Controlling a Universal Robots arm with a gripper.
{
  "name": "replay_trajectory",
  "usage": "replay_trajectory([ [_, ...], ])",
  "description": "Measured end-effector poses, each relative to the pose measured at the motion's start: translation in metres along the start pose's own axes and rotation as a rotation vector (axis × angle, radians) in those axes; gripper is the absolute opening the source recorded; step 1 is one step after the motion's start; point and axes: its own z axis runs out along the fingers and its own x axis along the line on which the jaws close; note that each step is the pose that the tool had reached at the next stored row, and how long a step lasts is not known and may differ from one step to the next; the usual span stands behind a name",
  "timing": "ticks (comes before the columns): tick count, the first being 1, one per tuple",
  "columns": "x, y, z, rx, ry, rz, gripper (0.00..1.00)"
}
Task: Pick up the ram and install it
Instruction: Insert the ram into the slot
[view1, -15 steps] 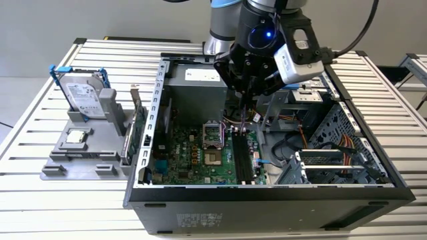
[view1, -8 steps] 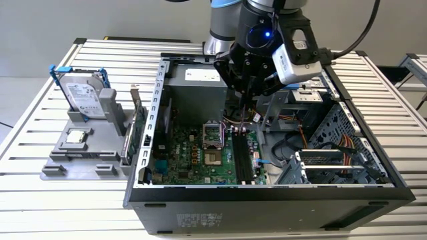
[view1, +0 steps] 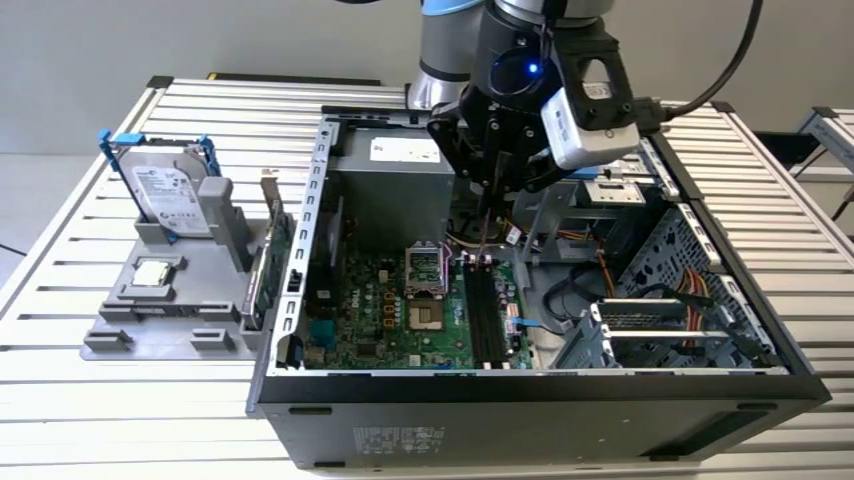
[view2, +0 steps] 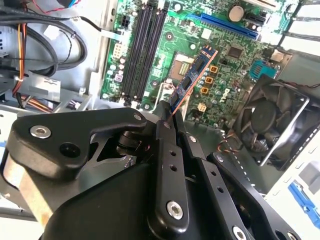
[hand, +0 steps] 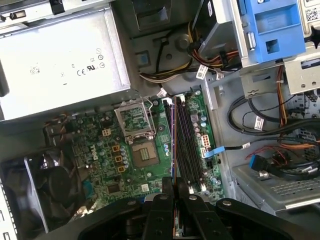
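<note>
1 ram clamped tight in gripper, projecting past its tip, over motherboard, parallel to black memory slots.

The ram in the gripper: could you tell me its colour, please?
The ram is dark blue, clearest in the second wrist view.

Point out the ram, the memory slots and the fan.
ram (view2: 194, 75): second wrist view, middle of the blue strip.
memory slots (hand: 182, 145): first wrist view, midway along one black slot.
fan (view2: 265, 122): second wrist view, on its hub.
</note>
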Motion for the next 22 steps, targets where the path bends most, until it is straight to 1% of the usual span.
replay_trajectory([
  [6, 0.0, 0.0, 0.0, -0.0001, 0.0004, 0.02, 0.0],
  [9, -0.0001, 0.0001, 0.0001, -0.0001, 0.0004, 0.02, 0.0],
  [11, -0.0002, 0.0002, 0.0004, -0.0003, 0.0002, 0.009, 0.0],
  [14, -0.0007, 0.0005, 0.0006, 0.0003, -0.0003, -0.019, 0.0],
  [22, -0.0078, 0.0024, 0.0007, 0.0007, -0.0014, -0.074, 0.0],
])
